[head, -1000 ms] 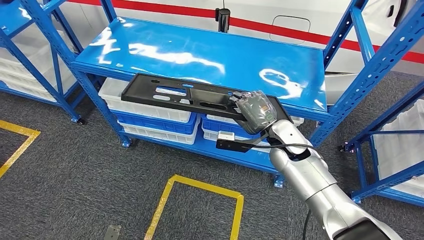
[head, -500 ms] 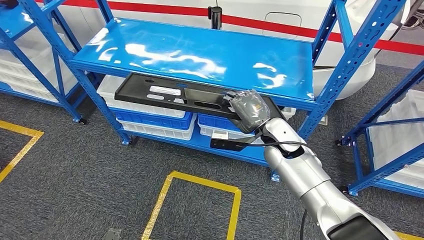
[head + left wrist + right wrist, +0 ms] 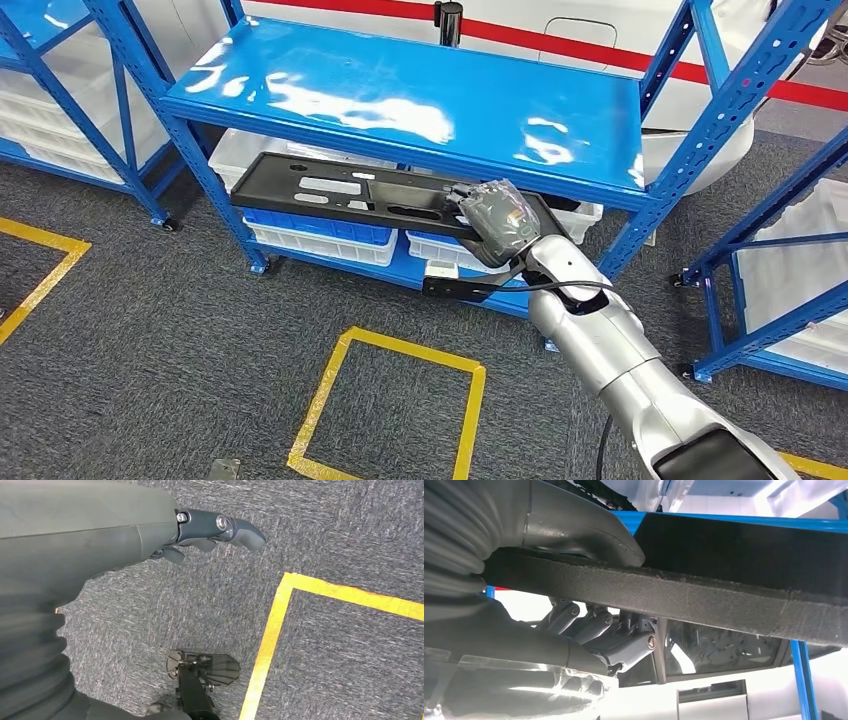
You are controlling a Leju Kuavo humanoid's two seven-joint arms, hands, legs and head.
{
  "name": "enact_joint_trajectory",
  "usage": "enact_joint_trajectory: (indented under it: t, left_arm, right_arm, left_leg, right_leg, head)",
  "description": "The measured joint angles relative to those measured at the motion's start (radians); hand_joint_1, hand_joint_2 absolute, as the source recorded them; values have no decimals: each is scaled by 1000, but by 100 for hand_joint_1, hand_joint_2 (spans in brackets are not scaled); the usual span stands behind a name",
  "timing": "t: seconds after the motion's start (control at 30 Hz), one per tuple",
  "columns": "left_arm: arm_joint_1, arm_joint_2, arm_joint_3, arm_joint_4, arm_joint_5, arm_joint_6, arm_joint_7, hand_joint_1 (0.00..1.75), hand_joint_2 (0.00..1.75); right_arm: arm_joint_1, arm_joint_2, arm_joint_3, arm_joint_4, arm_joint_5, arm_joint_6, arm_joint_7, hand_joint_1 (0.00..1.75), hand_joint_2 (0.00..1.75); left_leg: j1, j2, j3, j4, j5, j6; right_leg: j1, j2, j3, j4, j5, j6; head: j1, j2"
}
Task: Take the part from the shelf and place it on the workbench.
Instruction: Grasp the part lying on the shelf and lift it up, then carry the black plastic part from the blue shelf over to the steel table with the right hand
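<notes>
Nearest, the left hand (image 3: 210,530) hangs over grey carpet beside a strip of yellow floor tape (image 3: 265,645), fingers loosely curled and holding nothing.

Further out, the right hand (image 3: 497,222) grips the long black part (image 3: 350,190) at its right end: in the right wrist view the thumb (image 3: 589,535) lies across one face of the part's edge (image 3: 704,592) and the darker fingers (image 3: 594,625) curl against the other. The part sits level in the air, just in front of the front edge of the blue shelf (image 3: 420,90) and a little below it, touching nothing but the hand.

Over the last second the shelf has shifted a little in the head view while part and hand kept their pose together, so the camera and the load appear to have moved together. By my reading the pick is done and the robot is carrying; the workbench placement remains.

Beyond, white bins (image 3: 310,240) fill the lower shelf.
</notes>
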Motion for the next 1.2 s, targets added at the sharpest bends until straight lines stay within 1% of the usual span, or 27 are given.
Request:
enact_joint_trajectory:
  t: [0.03, 0.07, 0.1, 0.13, 0.2, 0.23, 0.27, 0.33, 0.37, 0.4, 0.43, 0.47, 0.53, 0.57, 0.6, 0.7, 0.77, 0.8, 0.87, 0.9, 0.93, 0.97, 1.0, 1.07, 1.1, 1.13, 1.2]
  left_arm:
    - [0, -1, 0, 0, 0, 1, -1, 0, 175]
    - [1, -3, 1, 0, 0, 2, -2, 0, 175]
    - [1, -3, 2, 0, 0, 4, -3, 0, 175]
    - [1, -4, 2, 0, -1, 6, -4, 0, 175]
    - [4, -6, 4, 0, -1, 8, -5, 0, 175]
    - [5, -6, 5, 0, -1, 8, -5, 0, 175]
    - [6, -6, 5, 0, -2, 8, -6, 0, 175]
    - [7, -6, 5, 0, -4, 8, -7, 0, 175]
    - [7, -6, 5, 0, -6, 8, -8, 0, 175]
    - [8, -6, 5, 0, -9, 8, -10, 0, 175]
    - [8, -6, 5, 0, -12, 8, -11, 0, 175]
    - [8, -6, 5, 0, -14, 8, -11, 0, 175]
    - [8, -6, 5, 0, -16, 7, -11, 0, 175]
    - [8, -6, 5, 0, -17, 6, -11, 0, 175]
    - [8, -6, 5, 0, -19, 6, -11, 0, 175]
    - [10, -6, 6, 0, -21, 1, -8, 0, 175]
    - [10, -8, 6, 0, -21, -3, -7, 0, 175]
    - [10, -8, 6, 0, -21, -3, -7, 0, 175]
    - [11, -8, 6, 0, -21, -4, -6, 0, 175]
    - [11, -8, 7, 0, -20, -4, -6, 0, 175]
    - [12, -8, 7, 0, -20, -5, -5, 0, 175]
    - [13, -9, 7, 1, -21, -5, -5, 0, 175]
    - [14, -9, 8, 1, -21, -5, -5, 0, 175]
    - [14, -11, 9, 1, -21, -5, -4, 0, 175]
    - [14, -12, 9, 1, -21, -5, -4, 0, 175]
    - [15, -13, 9, 1, -21, -5, -4, 0, 175]
    - [19, -12, 9, 1, -21, -5, -3, 0, 175]
  right_arm:
    - [-2, 0, 0, 0, -1, 0, -1, 171, 175]
    - [-3, 1, 0, 0, -1, 0, -2, 171, 175]
    - [-4, 1, 0, 1, -1, 1, -2, 171, 175]
    - [-4, 1, 0, 1, 0, 2, -1, 171, 175]
    - [-4, 1, 1, 2, 3, 5, 1, 171, 175]
    - [-5, 2, 2, 2, 5, 7, 1, 171, 175]
    - [-6, 4, 2, 2, 6, 9, 2, 171, 175]
    - [-6, 7, 3, 2, 9, 16, 4, 171, 175]
    - [-5, 8, 3, 2, 10, 18, 5, 171, 175]
    - [-5, 8, 5, 2, 12, 20, 6, 171, 175]
    - [-4, 8, 6, 2, 14, 21, 7, 171, 175]
    - [-4, 8, 8, 2, 15, 21, 7, 171, 175]
    - [-5, 8, 10, 2, 17, 21, 7, 171, 175]
    - [-6, 8, 10, 2, 19, 21, 6, 171, 175]
    - [-7, 8, 11, 2, 22, 21, 5, 171, 175]
    - [-9, 7, 16, 0, 36, 20, -1, 171, 175]
    - [-9, 5, 19, -2, 42, 18, -2, 171, 175]
    - [-9, 3, 21, -3, 44, 18, -2, 171, 175]
    - [-4, 1, 23, -3, 44, 18, -2, 171, 175]
    - [-1, 0, 25, -3, 45, 18, -2, 171, 175]
    - [3, -1, 26, -3, 45, 18, -2, 171, 175]
    - [4, -2, 27, -3, 46, 18, -2, 171, 175]
    - [5, -3, 27, -3, 47, 18, -2, 171, 175]
    - [3, -4, 27, -4, 47, 18, -2, 171, 175]
    - [2, -5, 27, -4, 48, 18, -2, 171, 175]
    - [1, -5, 28, -4, 50, 18, -2, 171, 175]
    - [1, -3, 31, -5, 54, 19, -2, 171, 175]
  left_leg:
    - [-1, 0, -4, 1, 4, -5]
    - [-2, 0, -8, 2, 8, -11]
    - [-3, 0, -11, 4, 13, -16]
    - [-4, 1, -14, 5, 17, -22]
    - [-2, -1, -21, 13, 15, -31]
    - [0, -2, -29, 31, -3, -36]
    - [3, -3, -44, 67, -34, -42]
    - [8, -3, -86, 188, -114, -54]
    - [9, -3, -103, 247, -140, -58]
    - [10, -3, -110, 280, -148, -61]
    - [11, -3, -99, 279, -139, -62]
    - [12, -2, -68, 236, -115, -62]
    - [13, -3, 12, 108, -77, -58]
    - [11, -5, 39, 62, -68, -54]
    - [8, -5, 49, 39, -69, -49]
    - [1, -6, 42, 27, -59, -27]
    - [3, -6, 39, 14, -45, -7]
    - [4, -8, 35, 11, -39, 1]
    - [2, -14, 24, 10, -31, 8]
    - [1, -19, 19, 11, -28, 8]
    - [0, -26, 16, 11, -24, 6]
    - [0, -33, 14, 11, -21, 4]
    - [0, -41, 12, 11, -19, 1]
    - [-5, -55, 7, 13, -14, -7]
    - [-7, -61, 4, 14, -11, -12]
    - [-8, -67, 0, 15, -8, -17]
    - [-6, -76, -7, 18, -6, -26]
  right_leg:
    - [2, 0, 44, -71, 18, 0]
    - [5, 1, 73, -121, 31, -3]
    - [8, 1, 85, -146, 36, -8]
    - [11, 2, 84, -144, 41, -12]
    - [3, 2, 75, -147, 48, -22]
    - [-2, 1, 72, -147, 54, -31]
    - [-7, 1, 68, -149, 59, -39]
    - [-5, 0, 58, -148, 67, -50]
    - [-4, -1, 52, -146, 70, -51]
    - [-3, -1, 46, -144, 73, -52]
    - [-2, -1, 40, -141, 76, -51]
    - [-3, 0, 36, -137, 77, -50]
    - [-1, 0, 28, -131, 79, -46]
    - [0, 0, 24, -129, 82, -41]
    - [2, 0, 21, -128, 85, -36]
    - [5, -1, 10, -128, 93, -18]
    - [5, 0, -16, -87, 68, -17]
    - [4, 0, -43, -30, 39, -21]
    - [4, 0, -107, 118, -22, -26]
    - [4, 0, -127, 169, -39, -25]
    - [4, 1, -124, 174, -38, -20]
    - [4, 2, -99, 133, -22, -14]
    - [4, 9, -57, 61, 4, -9]
    - [6, 33, 23, -83, 44, -8]
    - [8, 41, 44, -122, 54, -10]
    - [9, 42, 51, -135, 57, -13]
    - [2, 25, 49, -136, 63, -20]
  head:
    - [-1, 0]
    - [-1, 0]
    - [-2, 0]
    - [-4, 0]
    - [-4, 0]
    - [-5, 0]
    - [-6, 0]
    - [-8, 0]
    - [-8, 0]
    - [-8, 0]
    - [-8, 0]
    - [-8, 0]
    - [-8, 0]
    - [-8, 0]
    - [-7, 0]
    - [-7, 0]
    - [-6, 0]
    - [-5, 0]
    - [-5, 0]
    - [-5, 0]
    - [-5, 0]
    - [-5, 0]
    - [-5, 0]
    - [-5, 0]
    - [-5, 0]
    - [-6, 0]
    - [-6, 0]
